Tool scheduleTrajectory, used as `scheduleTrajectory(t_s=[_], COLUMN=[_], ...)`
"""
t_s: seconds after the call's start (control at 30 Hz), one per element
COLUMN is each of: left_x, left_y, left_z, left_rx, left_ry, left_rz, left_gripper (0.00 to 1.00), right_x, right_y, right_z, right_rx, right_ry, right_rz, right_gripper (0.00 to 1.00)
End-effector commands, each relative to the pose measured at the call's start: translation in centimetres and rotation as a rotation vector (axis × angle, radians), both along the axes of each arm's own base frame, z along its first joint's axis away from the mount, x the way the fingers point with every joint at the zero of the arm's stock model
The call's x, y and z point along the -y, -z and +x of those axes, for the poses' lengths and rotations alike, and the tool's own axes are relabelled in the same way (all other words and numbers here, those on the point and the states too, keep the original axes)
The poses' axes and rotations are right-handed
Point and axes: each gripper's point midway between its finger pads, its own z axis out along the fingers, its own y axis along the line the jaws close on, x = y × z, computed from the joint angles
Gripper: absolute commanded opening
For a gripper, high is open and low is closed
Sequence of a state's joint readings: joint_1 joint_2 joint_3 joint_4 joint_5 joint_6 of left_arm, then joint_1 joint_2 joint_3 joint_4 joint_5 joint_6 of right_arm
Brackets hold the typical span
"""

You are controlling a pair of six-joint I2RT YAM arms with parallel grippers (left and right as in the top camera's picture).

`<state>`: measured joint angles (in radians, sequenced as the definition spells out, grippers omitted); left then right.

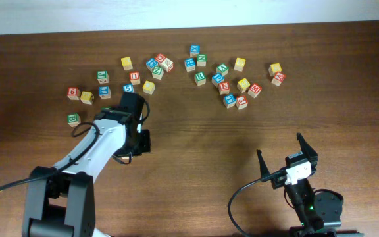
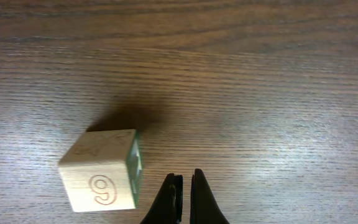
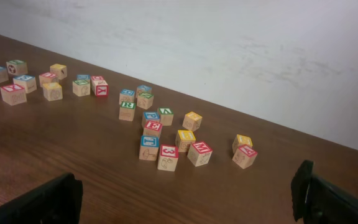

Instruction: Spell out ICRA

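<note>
Alphabet cubes (image 1: 224, 84) scattered beyond both tools; we see left tool (image 2: 185, 177) clenched, empty, 9-marked cube (image 2: 101, 177) just beside tips; right tool (image 1: 281, 150) released.

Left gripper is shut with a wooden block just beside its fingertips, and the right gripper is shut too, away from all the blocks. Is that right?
Not quite. The right gripper is open, its jaws spread wide, as the overhead and right wrist views show. The rest holds: the left gripper is shut with a wooden block beside its fingertips, and the right one sits away from all the blocks.
</note>
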<state>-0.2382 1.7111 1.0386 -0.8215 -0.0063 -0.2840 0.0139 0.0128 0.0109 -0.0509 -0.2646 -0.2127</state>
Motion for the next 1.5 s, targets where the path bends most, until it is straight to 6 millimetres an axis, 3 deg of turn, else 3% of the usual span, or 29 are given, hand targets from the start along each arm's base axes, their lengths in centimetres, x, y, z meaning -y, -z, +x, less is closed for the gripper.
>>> scheduleTrajectory(t_s=[0.0, 0.23, 0.4, 0.57, 1.47], left_x=[0.9, 1.0, -0.7, -2.1, -2.3], left_y=[0.5, -0.5, -2.1, -2.0, -1.4], left_z=[-0.3, 0.8, 1.4, 1.1, 0.7], left_rx=[-0.007, 0.023, 0.028, 0.012, 0.006], left_ry=[0.026, 0.021, -0.018, -0.042, -0.043], left_rz=[-0.01, -0.017, 0.022, 0.061, 0.073], left_gripper=[0.0, 0.0, 0.0, 0.0, 0.0], right_x=[-0.3, -0.3, -0.3, -0.3, -0.3], right_y=[0.2, 0.2, 0.2, 0.2, 0.2], right_z=[-0.1, -0.1, -0.1, -0.1, -0.1], right_rx=[-0.004, -0.005, -0.004, -0.004, -0.005], right_ry=[-0.018, -0.018, -0.018, -0.018, -0.018], right_rz=[0.004, 0.004, 0.004, 0.004, 0.004], right_gripper=[0.98, 0.98, 0.99, 0.98, 0.98])
